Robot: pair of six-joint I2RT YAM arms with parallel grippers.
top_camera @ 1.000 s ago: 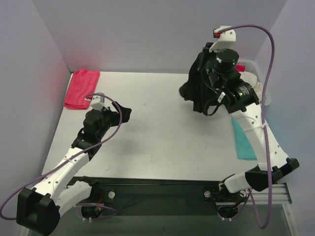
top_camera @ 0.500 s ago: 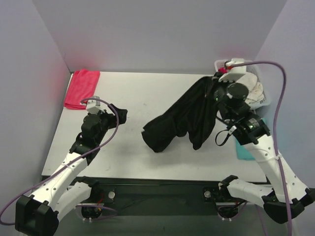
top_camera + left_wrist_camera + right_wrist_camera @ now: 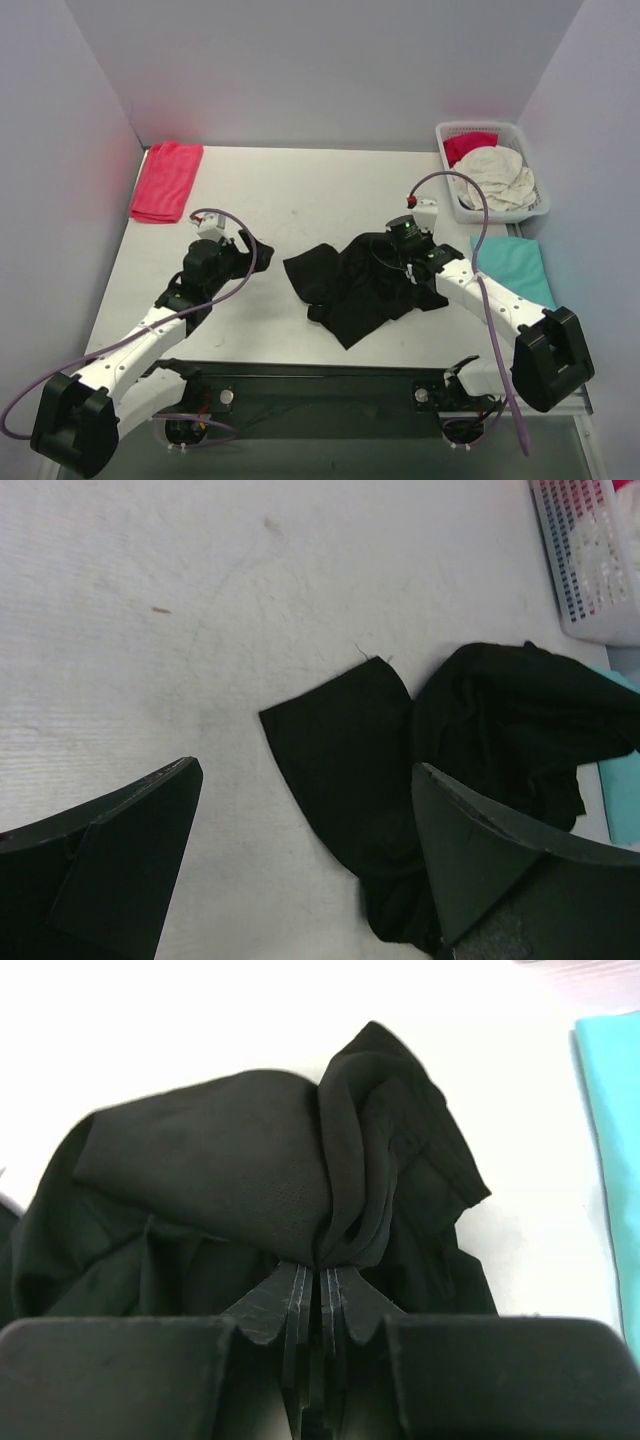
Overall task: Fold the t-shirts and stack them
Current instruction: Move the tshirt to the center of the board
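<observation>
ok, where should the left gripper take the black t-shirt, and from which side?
Probably the flat flap on the left edge of the black t-shirt, approached from the left. It lies as a thin layer on bare table, facing the open left gripper, while the right gripper is shut on a bunched fold on the other side.

The pale grey table (image 3: 300, 190) carries four things. A black t-shirt (image 3: 350, 285) lies crumpled near the centre, a little toward five o'clock. A folded red towel (image 3: 166, 180) sits in the ten o'clock corner. A white lattice basket (image 3: 447, 170) stands at two o'clock. Just on the near side of it, a teal t-shirt (image 3: 515, 268) lies flat at the three o'clock edge.
</observation>
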